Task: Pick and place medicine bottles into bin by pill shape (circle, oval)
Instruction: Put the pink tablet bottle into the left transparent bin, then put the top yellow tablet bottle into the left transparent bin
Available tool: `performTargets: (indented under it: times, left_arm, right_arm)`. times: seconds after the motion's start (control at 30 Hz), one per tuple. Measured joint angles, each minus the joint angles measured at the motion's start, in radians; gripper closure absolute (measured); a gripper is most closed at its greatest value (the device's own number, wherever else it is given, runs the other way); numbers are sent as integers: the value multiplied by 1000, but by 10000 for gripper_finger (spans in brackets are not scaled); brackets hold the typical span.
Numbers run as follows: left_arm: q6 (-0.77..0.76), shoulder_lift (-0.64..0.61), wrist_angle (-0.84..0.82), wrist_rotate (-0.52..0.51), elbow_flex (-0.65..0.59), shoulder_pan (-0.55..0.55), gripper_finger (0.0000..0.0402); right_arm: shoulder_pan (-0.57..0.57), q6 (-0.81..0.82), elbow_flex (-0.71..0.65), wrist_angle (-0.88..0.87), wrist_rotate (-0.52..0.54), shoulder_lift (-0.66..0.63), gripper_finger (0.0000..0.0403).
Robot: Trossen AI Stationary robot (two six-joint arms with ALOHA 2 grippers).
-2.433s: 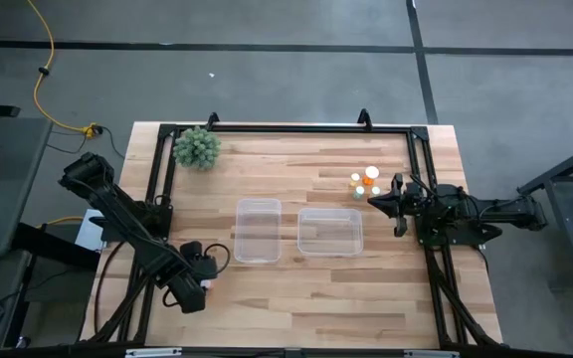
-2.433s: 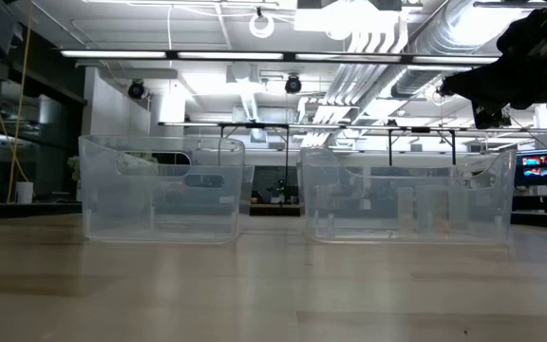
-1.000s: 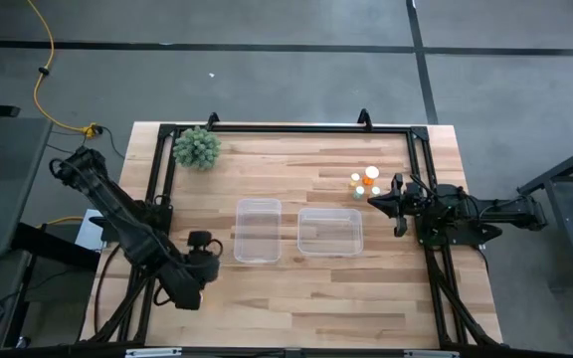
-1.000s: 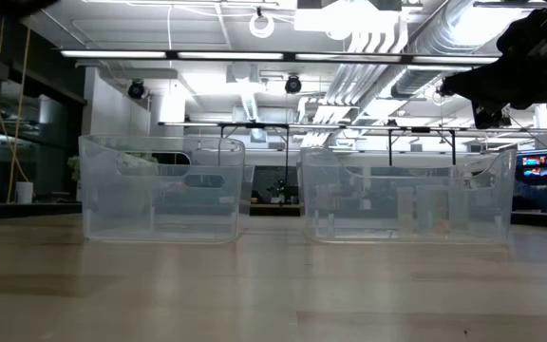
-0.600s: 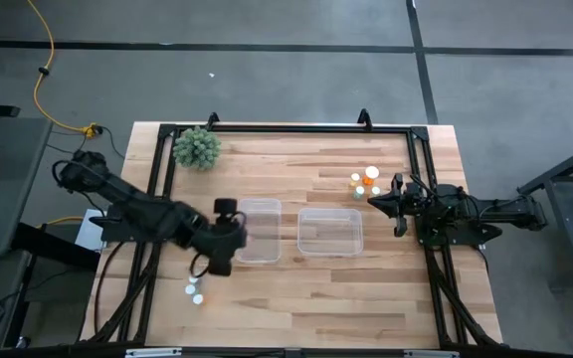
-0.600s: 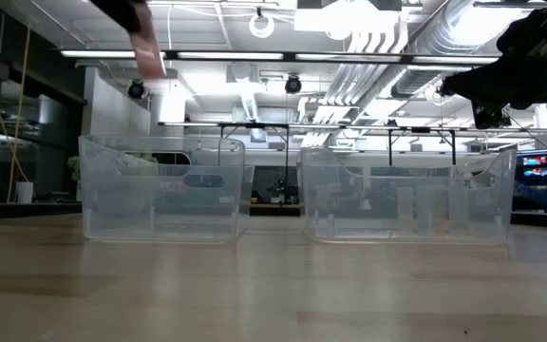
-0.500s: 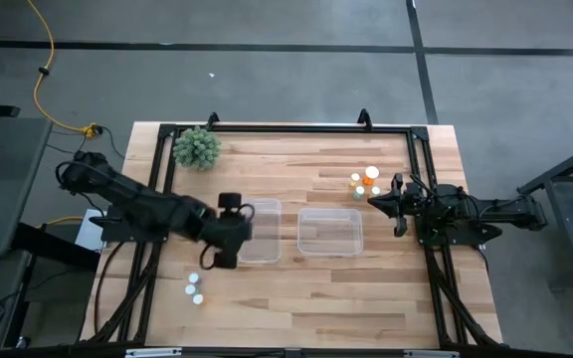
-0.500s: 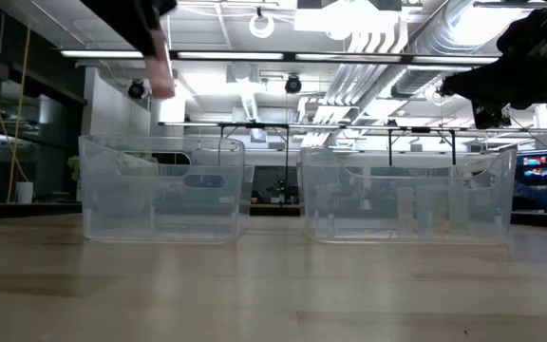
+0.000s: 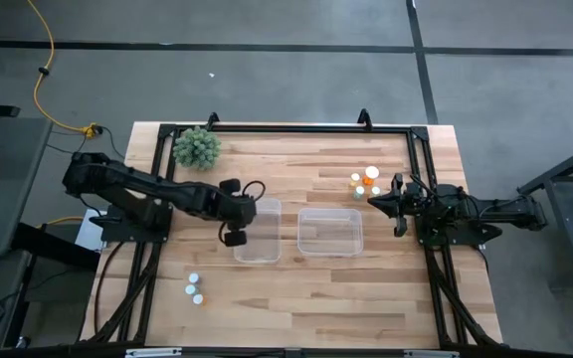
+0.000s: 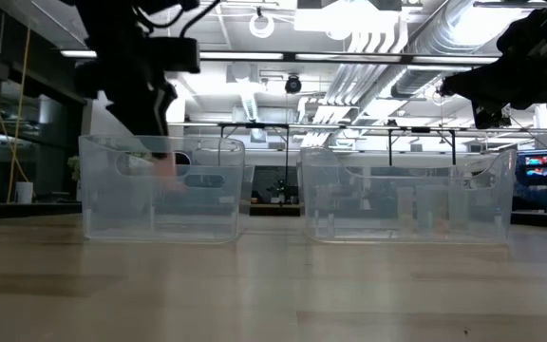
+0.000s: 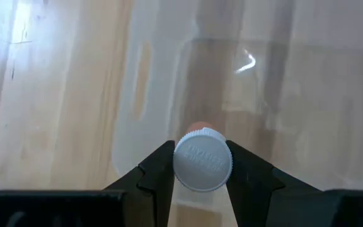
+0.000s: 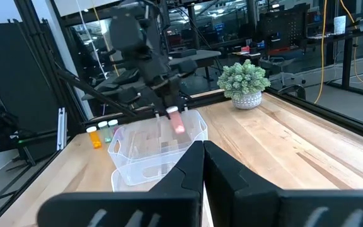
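My left gripper (image 9: pixel 232 237) is shut on a small orange medicine bottle with a white cap (image 11: pixel 201 161). It is at the left wall of the left clear tub (image 9: pixel 259 231). The bottle shows through the tub's wall in the low view (image 10: pixel 164 171) and over the tub in the right wrist view (image 12: pixel 176 123). My right gripper (image 9: pixel 378 202) is shut and empty. It is beside a cluster of bottles (image 9: pixel 364 182) standing at the far right. Three more bottles (image 9: pixel 195 288) stand on the table at the near left. My left gripper pinches the bottle's round white cap (image 11: pixel 201 165) between its two fingers, one on each side. The fingers come from above, pointing down. The bottle hangs clear of the table, cap up, with its orange body (image 11: pixel 199 128) below the fingers.
A second clear tub (image 9: pixel 330 232) stands just right of the first. A green spiky ball plant (image 9: pixel 197 147) sits at the far left corner. A black frame (image 9: pixel 286 127) runs along the table's edges. Bare wood lies along the near edge.
My left gripper has gone from the near left of the table toward the far and right edges, to the left tub. It carries the orange bottle clear of the table. Three bottles that the arm hid are now in view.
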Motion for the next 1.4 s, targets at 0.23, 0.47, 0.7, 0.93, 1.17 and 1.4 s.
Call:
performTargets:
  times: [0.23,0.47,0.7,0.93,1.17,1.4]
  left_arm:
    - [2,0,2,5,-2,39,289]
    - [4,34,1,8,-2,41,289]
    - [30,130,22,18,-2,41,289]
    - [38,151,35,-21,1,40,289]
    - [45,147,16,-13,15,37,276]
    - [39,147,-25,4,61,37,215]
  right_arm:
    - [0,0,0,0,0,0,402]
    - [0,0,0,0,0,0,402]
    - [0,0,0,0,0,0,402]
    - [0,0,0,0,0,0,402]
    - [0,0,0,0,0,0,402]
    - [0,0,0,0,0,0,402]
